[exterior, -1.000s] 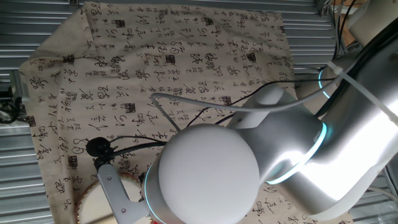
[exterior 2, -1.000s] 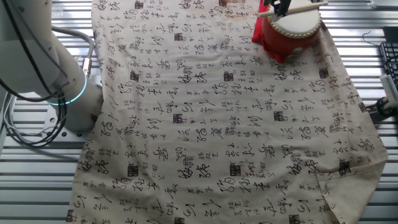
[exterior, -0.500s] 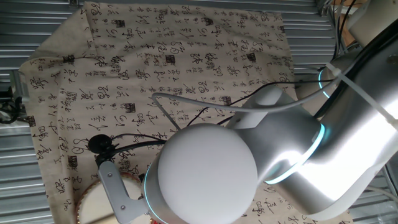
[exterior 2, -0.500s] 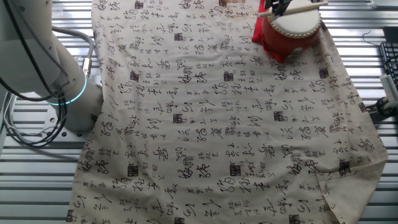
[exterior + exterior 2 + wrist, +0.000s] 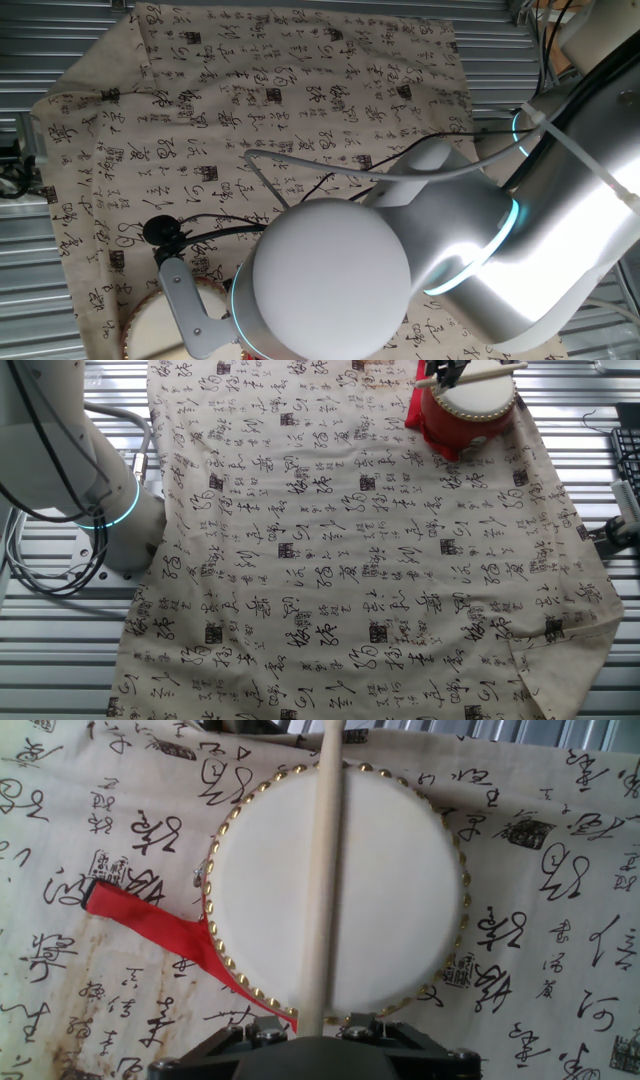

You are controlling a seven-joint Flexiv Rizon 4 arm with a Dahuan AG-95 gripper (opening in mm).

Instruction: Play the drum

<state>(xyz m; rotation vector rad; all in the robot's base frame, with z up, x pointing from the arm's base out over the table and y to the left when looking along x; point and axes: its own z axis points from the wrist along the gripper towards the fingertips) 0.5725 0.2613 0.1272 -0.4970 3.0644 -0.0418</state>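
Observation:
The drum (image 5: pixel 335 885) fills the hand view, with a cream-white head, a ring of gold studs and a red ribbon (image 5: pixel 150 925) trailing to its left. My gripper (image 5: pixel 312 1025) is at the bottom edge, shut on a pale wooden stick (image 5: pixel 322 870) that runs straight across the drum head. I cannot tell whether the stick touches the skin. In the other fixed view the red-bodied drum (image 5: pixel 465 410) sits at the cloth's far right corner, with the stick (image 5: pixel 475 373) over it. In one fixed view only part of the drum (image 5: pixel 150 325) shows, beside my arm (image 5: pixel 330 280).
A beige cloth (image 5: pixel 340 560) printed with black calligraphy covers the table. Ribbed metal table surface (image 5: pixel 60 650) shows around it. The robot base (image 5: pixel 70 450) stands at the left. A keyboard edge (image 5: pixel 628 460) lies at the right. Cables (image 5: pixel 300 165) hang over the cloth.
The arm has shifted very slightly in one fixed view. The stick stays across the drum head and the drum has not moved.

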